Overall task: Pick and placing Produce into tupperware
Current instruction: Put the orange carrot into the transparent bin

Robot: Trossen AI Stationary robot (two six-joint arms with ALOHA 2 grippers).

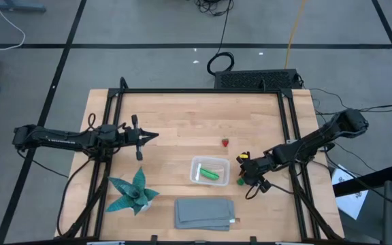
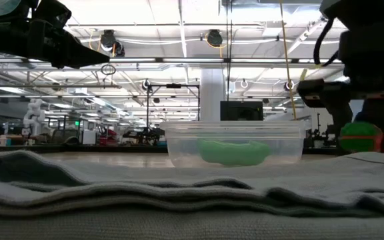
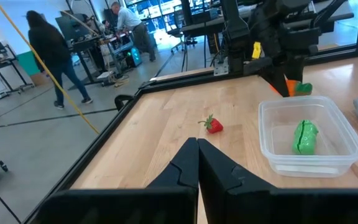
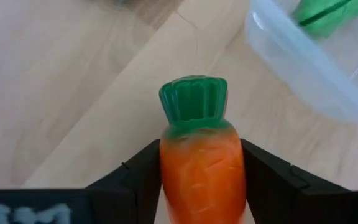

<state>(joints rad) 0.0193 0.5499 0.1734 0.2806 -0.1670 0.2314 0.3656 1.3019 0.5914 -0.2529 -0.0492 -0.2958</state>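
A: Looking down from above, the right gripper (image 1: 245, 170) sits just beside the tub (image 1: 209, 170), on its right, with the pod (image 1: 211, 174) already inside and the strawberry (image 1: 225, 142) loose on the table (image 1: 169, 116) behind it. The left gripper (image 1: 141, 137) waits well apart, its fingers pressed together on nothing.

B: At table height, the cloth (image 2: 179, 193) fills the foreground; the tub's base is cut off behind it, and the carrot (image 2: 360, 136) shows only as a green-and-orange blob.

A: From the left wrist, the strawberry lies clear, but the right arm hides most of the carrot.

B: The right wrist is plainest: both fingers (image 4: 266, 180) clamp the carrot's orange body, green top pointing out, the tub's rim near.

A: The risk, as he judges it: the carrot clips that rim on the way over and shoves or tips the light tub.
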